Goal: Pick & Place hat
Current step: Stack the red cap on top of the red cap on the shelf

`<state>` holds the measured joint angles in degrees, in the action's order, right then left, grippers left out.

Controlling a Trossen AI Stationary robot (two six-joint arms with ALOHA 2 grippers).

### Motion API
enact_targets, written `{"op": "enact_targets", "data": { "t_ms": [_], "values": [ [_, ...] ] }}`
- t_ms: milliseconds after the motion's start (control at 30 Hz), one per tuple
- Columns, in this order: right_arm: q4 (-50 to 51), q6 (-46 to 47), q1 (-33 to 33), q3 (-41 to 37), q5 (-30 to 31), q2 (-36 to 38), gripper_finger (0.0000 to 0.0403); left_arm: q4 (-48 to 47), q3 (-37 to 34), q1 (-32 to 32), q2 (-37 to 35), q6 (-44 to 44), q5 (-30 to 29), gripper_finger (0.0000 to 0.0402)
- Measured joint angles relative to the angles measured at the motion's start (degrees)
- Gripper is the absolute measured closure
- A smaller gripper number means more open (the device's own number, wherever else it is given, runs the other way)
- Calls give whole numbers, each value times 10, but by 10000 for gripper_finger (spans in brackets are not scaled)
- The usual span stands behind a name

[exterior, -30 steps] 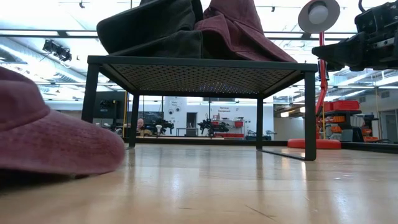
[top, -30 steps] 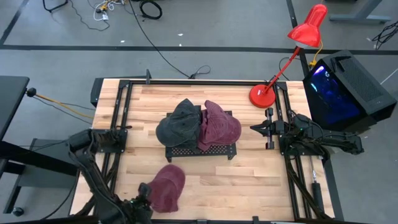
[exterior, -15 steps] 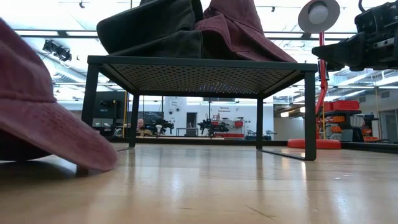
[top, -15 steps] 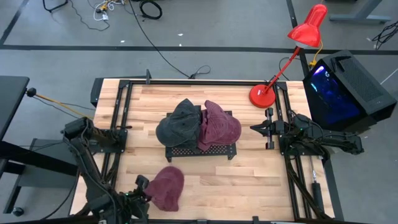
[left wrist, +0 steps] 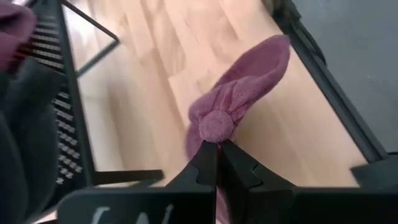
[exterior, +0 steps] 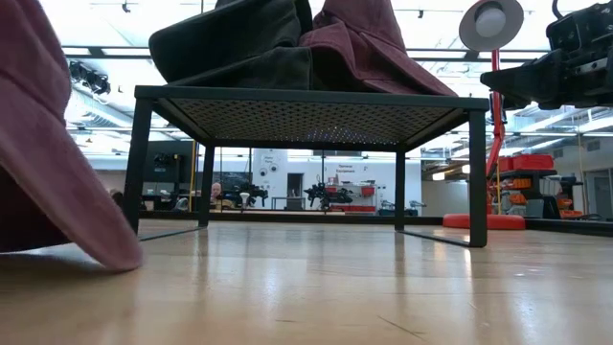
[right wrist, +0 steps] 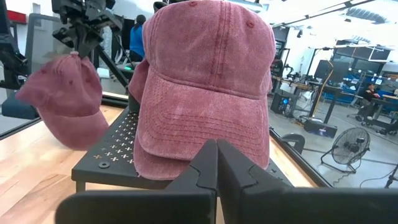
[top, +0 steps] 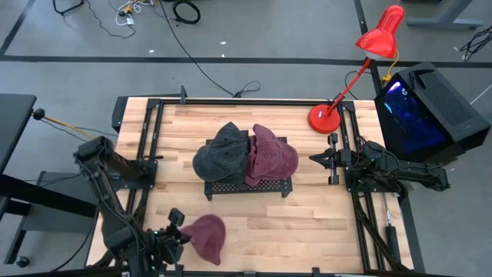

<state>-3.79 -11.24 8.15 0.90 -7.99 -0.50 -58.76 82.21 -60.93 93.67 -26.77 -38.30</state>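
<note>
Two hats already sit on the rack [top: 247,187] at frame centre. The left gripper [top: 175,235], fingers pinched shut on a maroon hat [top: 206,237] at lower left, has it partly off the counter [top: 307,215] — carry and placing remain. The right gripper [top: 317,159] waits mid-right, closed, empty.

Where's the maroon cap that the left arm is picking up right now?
In the high view the maroon cap hangs from the shut left gripper at the table's near-left edge, in front of the black rack.
</note>
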Motion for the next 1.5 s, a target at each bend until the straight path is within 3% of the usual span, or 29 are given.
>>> {"op": "enact_targets", "data": {
  "t_ms": [200,767,1267,1500],
  "values": [
    [0,0,0,0,0,0,399,-3,14,12,-15,44,-23,396],
    [0,0,0,0,0,0,399,-20,197,54,-16,244,-101,396],
    [0,0,0,0,0,0,399,1,341,129,-16,486,-94,396],
    [0,0,0,0,0,0,399,33,391,180,-16,634,-46,396]
  ]
}}
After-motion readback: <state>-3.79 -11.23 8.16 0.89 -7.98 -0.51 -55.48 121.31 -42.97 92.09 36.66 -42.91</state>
